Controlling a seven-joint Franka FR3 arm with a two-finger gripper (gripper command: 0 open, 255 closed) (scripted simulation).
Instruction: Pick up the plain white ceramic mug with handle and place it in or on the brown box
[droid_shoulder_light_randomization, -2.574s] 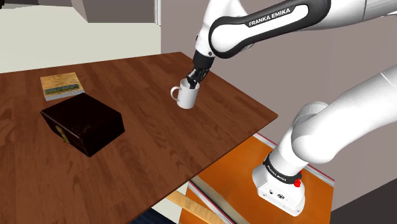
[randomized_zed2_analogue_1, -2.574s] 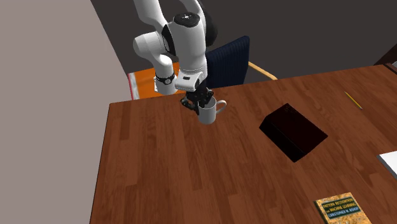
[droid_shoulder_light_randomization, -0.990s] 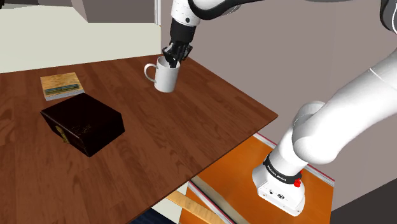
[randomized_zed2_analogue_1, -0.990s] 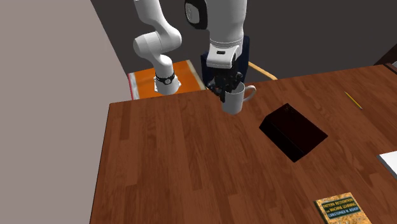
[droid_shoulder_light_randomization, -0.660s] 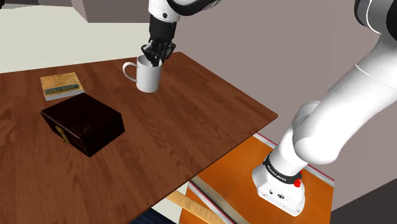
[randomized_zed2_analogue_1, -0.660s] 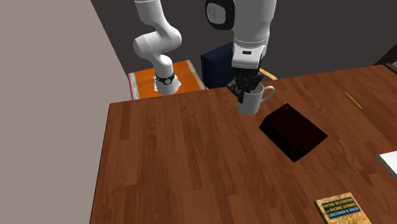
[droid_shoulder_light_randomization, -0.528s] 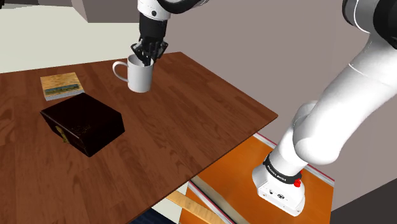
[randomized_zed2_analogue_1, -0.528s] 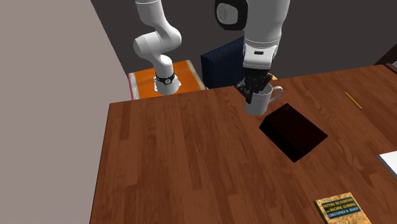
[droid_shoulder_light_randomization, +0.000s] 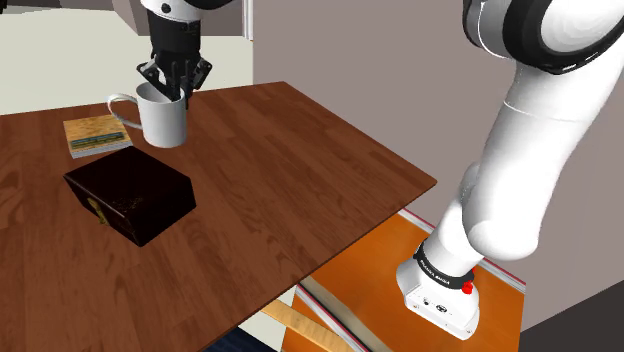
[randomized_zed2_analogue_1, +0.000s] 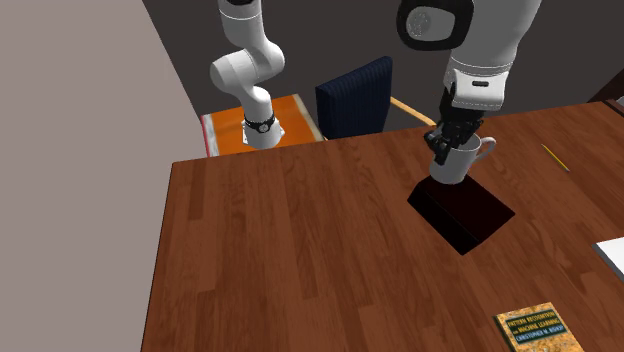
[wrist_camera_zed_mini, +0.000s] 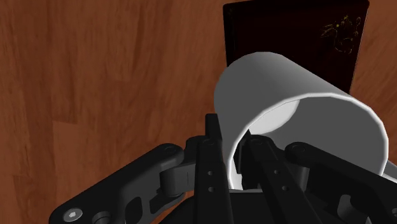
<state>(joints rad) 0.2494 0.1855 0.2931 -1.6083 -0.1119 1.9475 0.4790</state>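
The gripper (droid_shoulder_light_randomization: 172, 90) pinched the rim of the mug (droid_shoulder_light_randomization: 165, 122), lifted at 1 o'clock of the box (droid_shoulder_light_randomization: 130, 195) in the shoulder view; it needed centring toward 7 o'clock, then lowering upright.

In the wrist view the box (wrist_camera_zed_mini: 296, 38) is partly covered by the mug (wrist_camera_zed_mini: 286, 95), whose handle is partly hidden. Behind the mug, a corner of the book (droid_shoulder_light_randomization: 95, 133) is covered; its title can be read in the second exterior view.
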